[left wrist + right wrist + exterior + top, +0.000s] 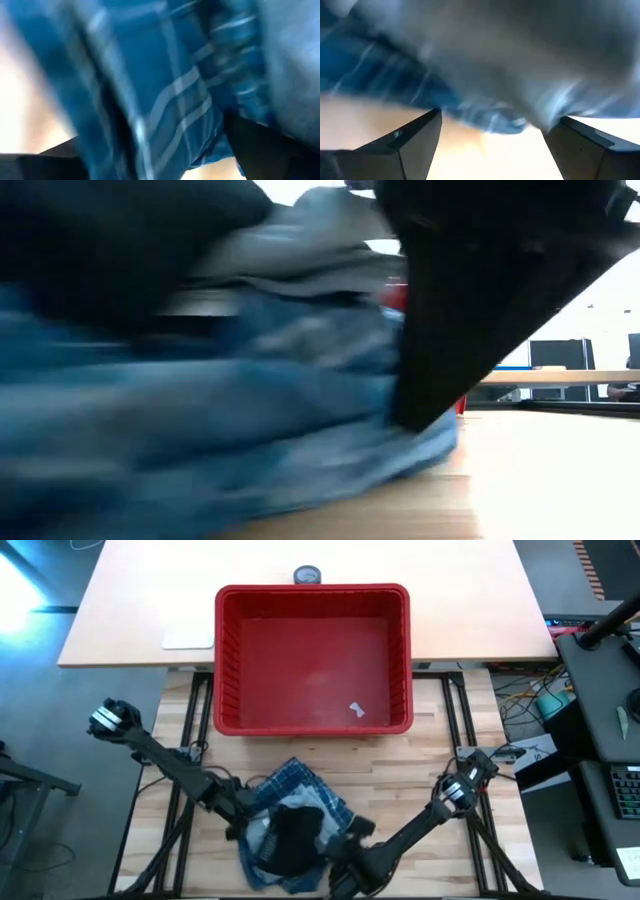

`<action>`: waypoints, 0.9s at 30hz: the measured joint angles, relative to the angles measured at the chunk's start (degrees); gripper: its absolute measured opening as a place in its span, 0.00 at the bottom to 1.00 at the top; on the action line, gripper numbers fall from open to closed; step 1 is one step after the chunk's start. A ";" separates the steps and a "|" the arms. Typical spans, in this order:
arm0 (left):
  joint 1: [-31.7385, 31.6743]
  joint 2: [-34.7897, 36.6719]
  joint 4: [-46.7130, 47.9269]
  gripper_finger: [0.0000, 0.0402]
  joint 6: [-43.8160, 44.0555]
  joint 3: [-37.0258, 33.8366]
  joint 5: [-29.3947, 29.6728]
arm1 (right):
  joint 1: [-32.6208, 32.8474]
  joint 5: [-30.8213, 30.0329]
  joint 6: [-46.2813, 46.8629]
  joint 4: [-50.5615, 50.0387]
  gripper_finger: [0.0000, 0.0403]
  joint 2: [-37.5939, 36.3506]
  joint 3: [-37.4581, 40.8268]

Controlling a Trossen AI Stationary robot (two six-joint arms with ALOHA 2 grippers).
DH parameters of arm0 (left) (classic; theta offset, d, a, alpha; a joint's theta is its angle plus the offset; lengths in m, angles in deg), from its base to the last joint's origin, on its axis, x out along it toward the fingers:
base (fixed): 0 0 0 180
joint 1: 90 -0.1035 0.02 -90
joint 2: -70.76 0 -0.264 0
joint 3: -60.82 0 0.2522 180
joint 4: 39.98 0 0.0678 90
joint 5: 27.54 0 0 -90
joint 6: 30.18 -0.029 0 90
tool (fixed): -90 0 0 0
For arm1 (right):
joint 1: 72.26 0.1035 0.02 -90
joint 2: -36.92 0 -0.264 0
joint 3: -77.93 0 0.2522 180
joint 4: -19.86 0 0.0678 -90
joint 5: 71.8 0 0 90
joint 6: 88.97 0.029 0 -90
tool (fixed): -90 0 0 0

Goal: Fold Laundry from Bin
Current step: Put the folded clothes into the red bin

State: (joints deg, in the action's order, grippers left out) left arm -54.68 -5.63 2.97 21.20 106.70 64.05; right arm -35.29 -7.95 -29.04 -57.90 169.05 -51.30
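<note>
From above, I see the laundry (292, 825) heaped on the table's near edge, the red bin (313, 658) well behind it holding just a small pale scrap. My left gripper (243, 823) and right gripper (347, 845) flank the pile. Low down, blurred blue cloth fills the left of my view. Through both wrists, fingers (405, 145) stand spread against fabric.

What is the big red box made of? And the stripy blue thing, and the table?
The red bin looks like hard plastic: smooth, slightly shiny, with ribbed walls. The blue plaid shirt looks like soft woven cloth, probably cotton, since it crumples into folds. The table looks like wood, pale planks with visible grain lines.
</note>
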 joint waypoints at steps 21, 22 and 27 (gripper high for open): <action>-1.31 -3.85 7.85 0.80 -2.23 14.52 -1.40 | 12.17 1.40 35.05 27.00 0.81 -35.54 45.03; -1.75 -2.22 3.68 0.80 -0.93 11.95 0.01 | 12.26 1.25 36.46 34.28 0.81 -35.60 48.02; -3.65 2.07 -20.45 0.80 3.78 -1.02 2.26 | 10.51 -3.94 43.83 57.29 0.81 -32.97 58.51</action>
State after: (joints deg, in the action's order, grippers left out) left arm -58.33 -3.56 -17.48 24.97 105.68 66.32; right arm -24.78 -11.89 14.79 -0.61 136.08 7.21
